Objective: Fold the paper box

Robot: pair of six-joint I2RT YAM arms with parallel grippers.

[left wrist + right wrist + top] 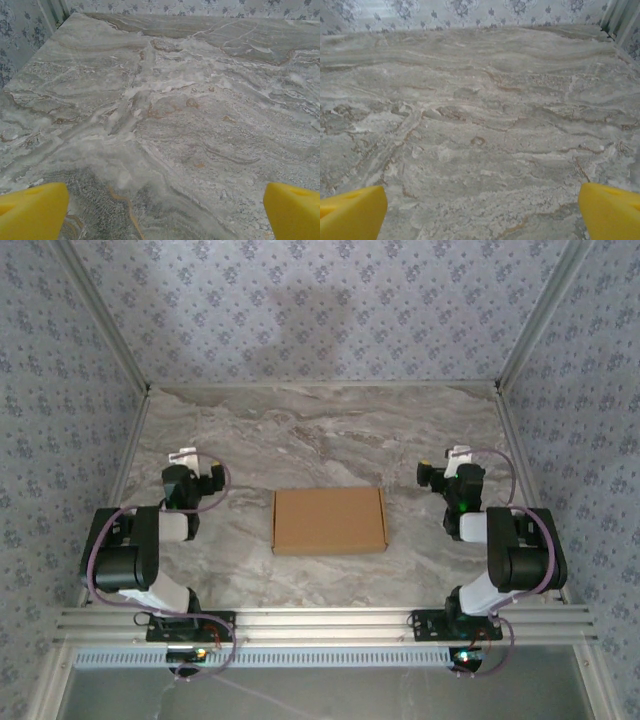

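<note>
A grey marbled desk stands between floral-papered walls. The tan paper box lies flat at its centre. The left pincer and right pincer both gape wide, holding nothing, well apart from the box.

The table has a grey marble-pattern surface with tan veining. Walls on three sides carry pale blue-grey floral wallpaper. Aluminium profile posts run up the rear corners. A ribbed aluminium rail spans the near edge. Lighting is even and diffuse.
</note>
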